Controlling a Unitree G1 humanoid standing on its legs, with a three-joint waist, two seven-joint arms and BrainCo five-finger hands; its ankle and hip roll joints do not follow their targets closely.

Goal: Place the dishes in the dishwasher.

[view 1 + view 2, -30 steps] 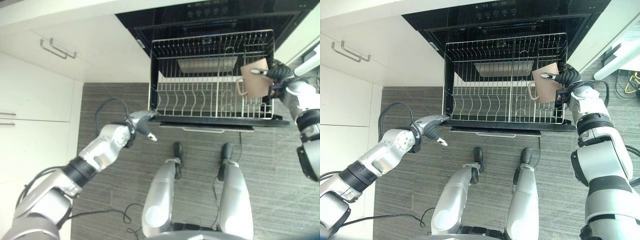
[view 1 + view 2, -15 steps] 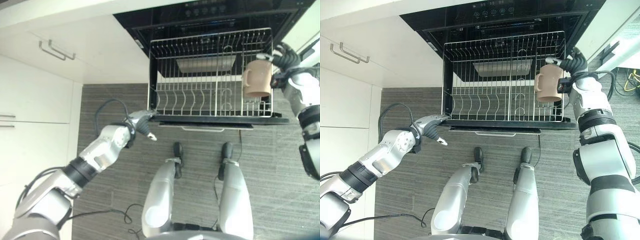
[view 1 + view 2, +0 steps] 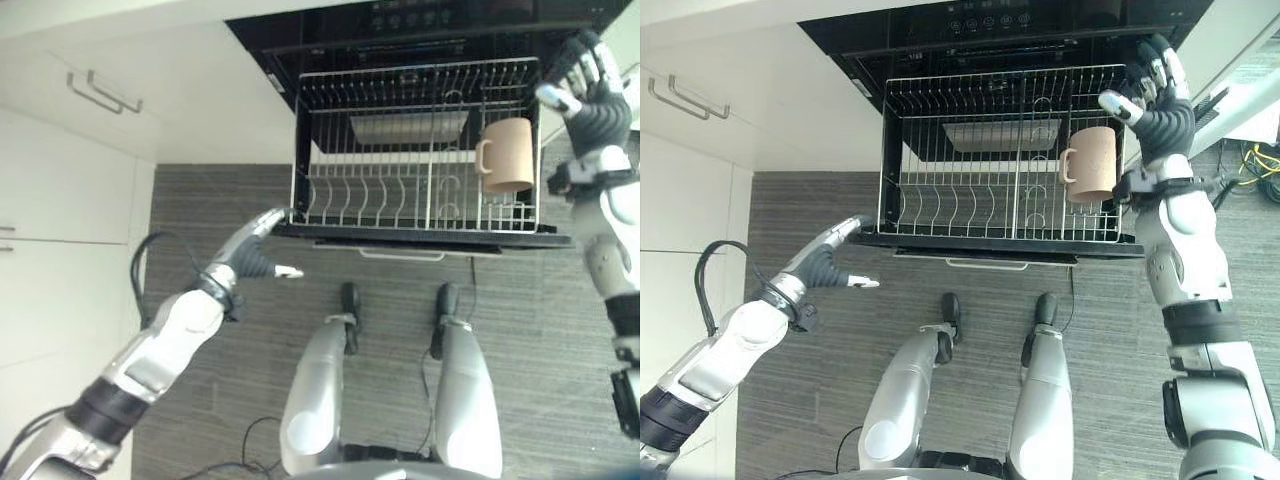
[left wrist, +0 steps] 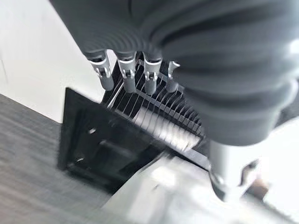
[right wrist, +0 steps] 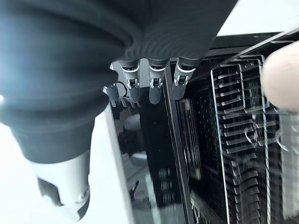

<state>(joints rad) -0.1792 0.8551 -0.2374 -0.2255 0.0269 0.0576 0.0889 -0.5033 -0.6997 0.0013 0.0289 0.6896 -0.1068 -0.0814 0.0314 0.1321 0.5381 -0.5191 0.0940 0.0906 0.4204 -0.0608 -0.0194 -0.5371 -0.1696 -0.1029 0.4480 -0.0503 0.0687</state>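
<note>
The right hand point(image 3: 1160, 100) is raised beside the upper right corner of the dishwasher point(image 3: 990, 25), its fingers spread and straight, holding nothing. Just to its left, apart from the fingers, a tan mug point(image 3: 1092, 163) sits in the right section of the pulled-out wire rack point(image 3: 980, 170), its handle pointing left. The rest of the rack's tines carry no dishes. The left hand point(image 3: 252, 250) hovers at the rack's front left corner, fingers extended and relaxed toward the black front edge, thumb stuck out to the side, grasping nothing; whether the fingertips touch the edge cannot be told. White cabinet fronts with a metal handle point(image 3: 105, 92) stand at the left, over a grey striped floor point(image 3: 890, 290).
</note>
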